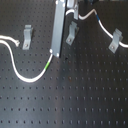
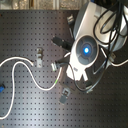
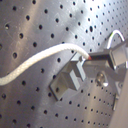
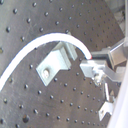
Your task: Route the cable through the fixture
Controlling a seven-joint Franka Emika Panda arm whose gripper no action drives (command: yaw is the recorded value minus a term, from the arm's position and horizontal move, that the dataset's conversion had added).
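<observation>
Cable, a long thin white flexible cord (image 1: 22, 75), is lying across the black perforated metal table (image 1: 75, 105). In the first exterior view it is curving from a frayed end at the first exterior view's left edge, dipping toward the near side, then rising past a short green band (image 1: 47, 63) to the foot of the grey gripper finger (image 1: 58, 30). In the second exterior view the same white cord is looping across the second exterior view's left half, and a blue band (image 2: 2, 88) is showing near that edge.

In both wrist views the cord is arching over the small upright grey metal clip (image 3: 70, 80), the fixture, and running on through the gripper (image 4: 91, 66), whose fingertips are pinching the cord just beside the clip. Whether the cord is sitting in the clip's slot is unclear.

Two more grey metal clips that look alike are standing on the table in the first exterior view: one (image 1: 26, 36) toward the first exterior view's left, near the frayed end, another (image 1: 116, 41) toward the first exterior view's right, with the cord running past it
</observation>
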